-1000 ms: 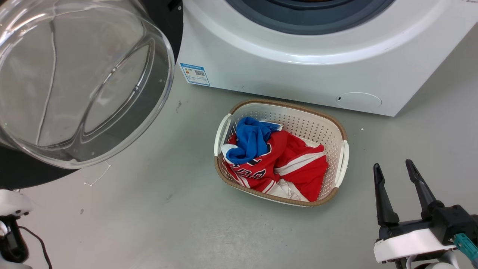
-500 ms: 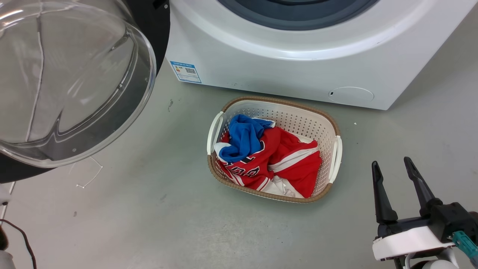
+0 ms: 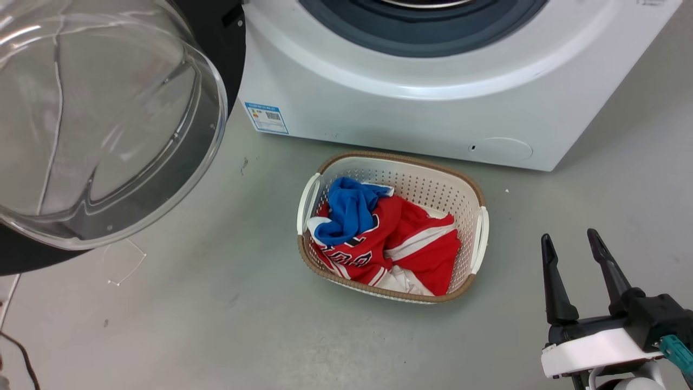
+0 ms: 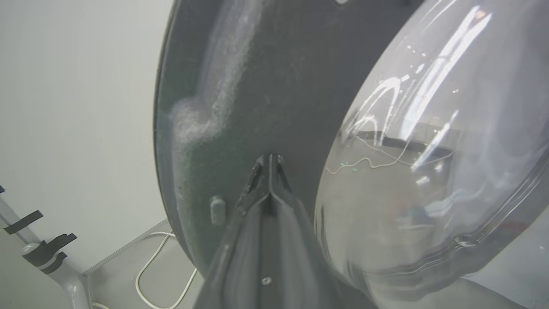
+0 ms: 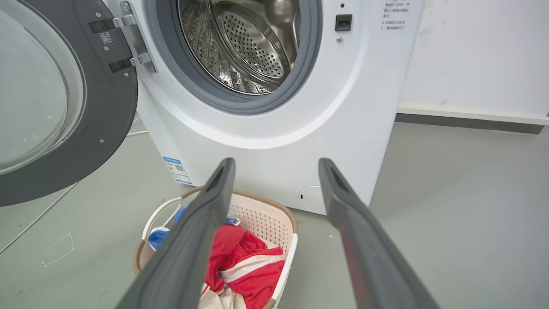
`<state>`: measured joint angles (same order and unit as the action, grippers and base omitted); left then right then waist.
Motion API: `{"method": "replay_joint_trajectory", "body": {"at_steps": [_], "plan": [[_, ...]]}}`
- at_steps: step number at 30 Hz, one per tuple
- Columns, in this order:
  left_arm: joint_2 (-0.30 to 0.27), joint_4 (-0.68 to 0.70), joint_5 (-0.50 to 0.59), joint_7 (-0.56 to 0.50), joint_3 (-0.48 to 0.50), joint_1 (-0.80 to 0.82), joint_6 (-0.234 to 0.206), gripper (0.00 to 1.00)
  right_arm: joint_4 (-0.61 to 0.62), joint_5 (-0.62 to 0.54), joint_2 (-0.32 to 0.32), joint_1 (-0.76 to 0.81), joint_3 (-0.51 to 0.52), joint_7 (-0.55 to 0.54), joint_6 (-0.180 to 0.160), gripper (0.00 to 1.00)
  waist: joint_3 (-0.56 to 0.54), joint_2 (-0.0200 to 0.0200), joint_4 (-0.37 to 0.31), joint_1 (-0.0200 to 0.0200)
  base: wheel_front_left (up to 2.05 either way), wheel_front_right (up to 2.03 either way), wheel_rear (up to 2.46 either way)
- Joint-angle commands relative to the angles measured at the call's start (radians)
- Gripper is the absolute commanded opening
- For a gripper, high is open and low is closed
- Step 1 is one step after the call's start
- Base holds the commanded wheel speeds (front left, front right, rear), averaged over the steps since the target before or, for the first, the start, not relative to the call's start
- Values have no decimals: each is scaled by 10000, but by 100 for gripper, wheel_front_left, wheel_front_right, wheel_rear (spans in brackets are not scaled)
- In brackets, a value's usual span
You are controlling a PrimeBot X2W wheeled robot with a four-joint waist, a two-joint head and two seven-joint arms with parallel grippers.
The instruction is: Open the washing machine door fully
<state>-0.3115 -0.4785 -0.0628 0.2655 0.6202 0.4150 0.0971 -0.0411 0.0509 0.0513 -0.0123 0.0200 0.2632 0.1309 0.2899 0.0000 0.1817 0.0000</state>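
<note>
Left fingers [image 4: 248, 223], closed, lie against the washing machine door [image 4: 240, 86]; right fingers [image 3: 552, 287] spread apart.

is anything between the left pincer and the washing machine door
Nothing visible does. The left pincer, shut, points straight at the washing machine door, with its tips right up at the door's dark inner face.

With washing machine door [image 3: 103, 130] swung left, drum mouth [image 5: 244, 47] is exposed. Directly in front, space is taken by laundry basket [image 3: 400, 158]; floor [image 3: 227, 325] is left bare either side.
</note>
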Motion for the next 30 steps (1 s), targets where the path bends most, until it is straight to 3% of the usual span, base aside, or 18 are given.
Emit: {"method": "replay_joint_trajectory", "body": {"at_steps": [1, 18, 30], "plan": [[69, 228, 107, -19, -37, -286, 60, 0, -32, 104, -22, 49, 14, 21, -2, 100, -227, 0, -26, 0, 0, 0, 0], [1299, 3153, 1114, -21, -1524, -2466, 97, 0, 566, 350, -22, 911, 345, 21, -2, 100, -2189, 0, -354, 0, 0, 0, 0], [2189, 4653, 1289, -21, -3537, -4116, 150, 0, 1118, 475, -22, 1505, 449, 21, -2, 100, -2913, 0, -977, 0, 0, 0, 0]]}}
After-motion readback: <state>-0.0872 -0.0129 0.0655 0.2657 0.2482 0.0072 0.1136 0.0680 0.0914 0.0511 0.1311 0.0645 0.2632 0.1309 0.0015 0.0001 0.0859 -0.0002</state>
